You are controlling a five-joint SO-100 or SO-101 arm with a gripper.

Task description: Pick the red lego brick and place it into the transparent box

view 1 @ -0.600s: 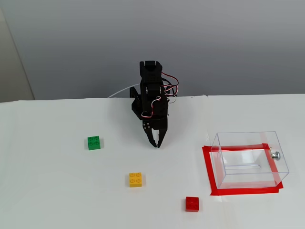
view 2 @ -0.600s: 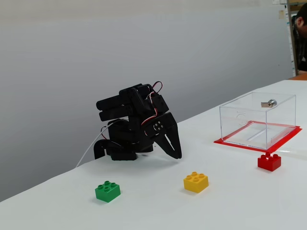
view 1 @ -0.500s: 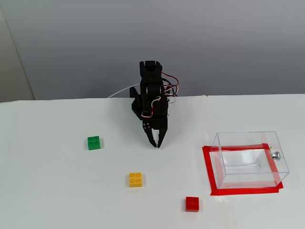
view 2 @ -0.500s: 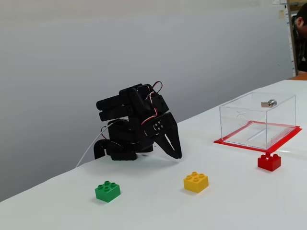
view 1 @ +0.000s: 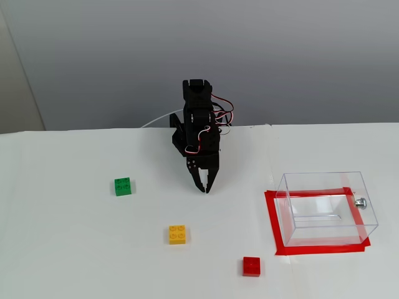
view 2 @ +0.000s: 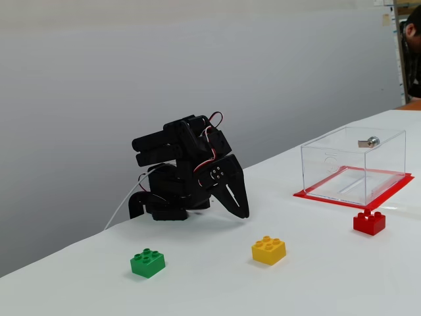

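Table (view 1: 75,249), white, left to right in a fixed view:

- Green brick (view 1: 123,186), loose.
- Yellow brick (view 1: 177,234), loose.
- Pincer (view 1: 205,187), empty, tips down, jaws narrow, arm folded near its base.
- Red lego brick (view 1: 252,266), ungrasped, near the front edge, just outside the box corner.
- Transparent box (view 1: 324,208), open-topped, empty, metal knob (view 1: 360,201) on its side, seated within a red tape outline (view 1: 274,224) that likely marks its spot.

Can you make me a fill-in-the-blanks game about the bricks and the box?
1. The brick nearest the transparent box is ____.
2. In both fixed views, the yellow lego brick lies between the red lego brick and the ____ one.
3. The tape under the box is ____.
4. The gripper holds ____.

Answers: red; green; red; nothing
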